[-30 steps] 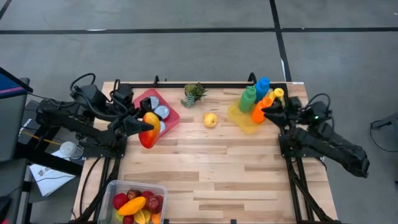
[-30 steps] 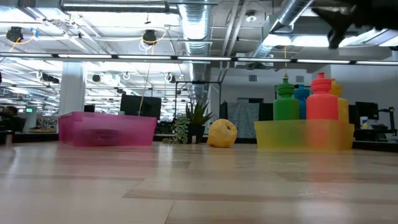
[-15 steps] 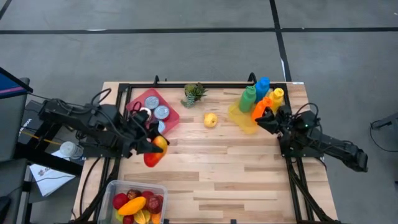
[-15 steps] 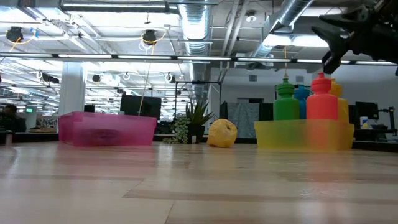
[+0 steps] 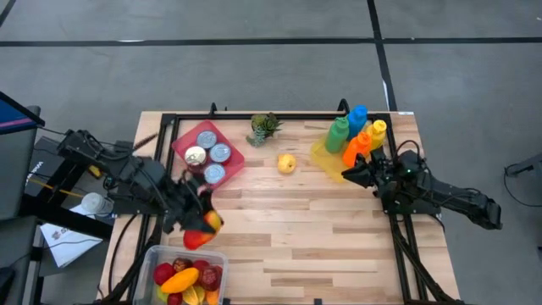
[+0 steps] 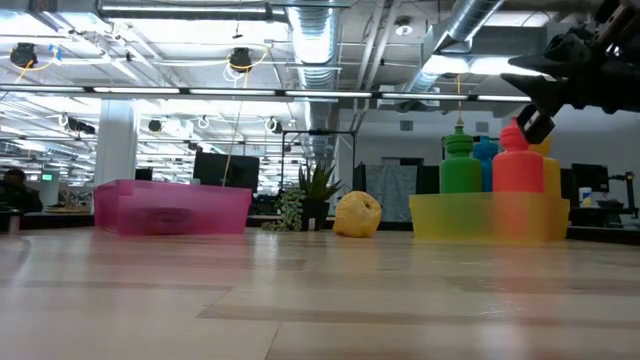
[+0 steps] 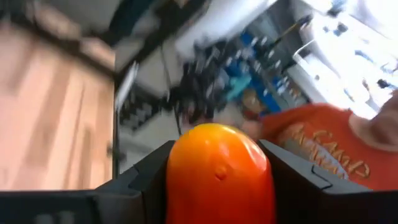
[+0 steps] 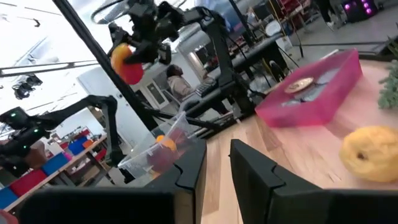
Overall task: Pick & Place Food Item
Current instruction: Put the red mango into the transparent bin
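Observation:
My left gripper (image 5: 200, 227) is shut on an orange-and-red fruit (image 7: 217, 174), held in the air just beyond the far rim of a clear bin (image 5: 161, 252) that has several fruits in it. The right wrist view also shows this fruit (image 8: 127, 62), high up. A yellow fruit (image 5: 287, 163) rests on the table in the middle of the far half. My right gripper (image 5: 347, 174) hovers beside the yellow tray (image 5: 326, 163), its fingers (image 8: 186, 171) a narrow gap apart with nothing between them. It shows in the low view (image 6: 535, 120) in front of the bottles. My left gripper pinches the fruit between its two fingers (image 7: 146, 177), one on each of its sides (image 7: 177, 168). The fingers come roughly level from the table's left side. The fruit is lifted clear of the table, its rounded orange end pointing away from the wrist.
A pink tray (image 5: 235, 157) with cans stands at the far left. A small plant (image 5: 265, 127) is at the far edge. The yellow tray holds several coloured bottles (image 5: 356, 131). A person in an orange shirt (image 7: 323, 149) is beyond the table.
My left gripper has carried the fruit from beside the pink tray toward the table's near edge and downward, up to the clear bin, and has rolled a little. My right gripper has sunk and drawn back from the bottles toward the near edge.

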Motion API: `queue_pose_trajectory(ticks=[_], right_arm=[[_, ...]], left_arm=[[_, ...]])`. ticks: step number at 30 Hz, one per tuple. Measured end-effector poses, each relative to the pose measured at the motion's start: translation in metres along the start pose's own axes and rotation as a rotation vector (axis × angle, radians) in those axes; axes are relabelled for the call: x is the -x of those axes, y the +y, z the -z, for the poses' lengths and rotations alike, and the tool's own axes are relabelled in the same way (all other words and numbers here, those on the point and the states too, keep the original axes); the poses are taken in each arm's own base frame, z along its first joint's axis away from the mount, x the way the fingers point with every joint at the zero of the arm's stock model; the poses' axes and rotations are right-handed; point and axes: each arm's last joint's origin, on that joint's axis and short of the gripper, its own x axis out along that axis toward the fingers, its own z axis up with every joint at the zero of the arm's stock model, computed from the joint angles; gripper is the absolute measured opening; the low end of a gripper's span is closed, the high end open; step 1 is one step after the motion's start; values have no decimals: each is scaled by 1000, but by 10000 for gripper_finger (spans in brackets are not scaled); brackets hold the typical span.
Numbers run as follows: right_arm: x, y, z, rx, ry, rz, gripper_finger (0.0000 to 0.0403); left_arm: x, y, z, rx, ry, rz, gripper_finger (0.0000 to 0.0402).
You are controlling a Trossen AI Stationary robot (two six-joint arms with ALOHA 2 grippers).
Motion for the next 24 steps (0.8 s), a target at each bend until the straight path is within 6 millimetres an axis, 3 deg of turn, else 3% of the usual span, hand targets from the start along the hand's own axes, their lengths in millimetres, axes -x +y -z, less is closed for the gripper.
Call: queue_pose_trajectory(ticks=[6, 17, 24], right_arm=[[0, -1, 2, -10, 15, 12, 66], [0, -2, 3, -18, 27, 21, 66], [0, -2, 3, -19, 28, 21, 66]], left_arm=[[-19, -5, 41, 166, 236, -49, 204], [-34, 2, 132, 245, 706, -395, 205], [-37, 8, 155, 146, 816, -480, 210]])
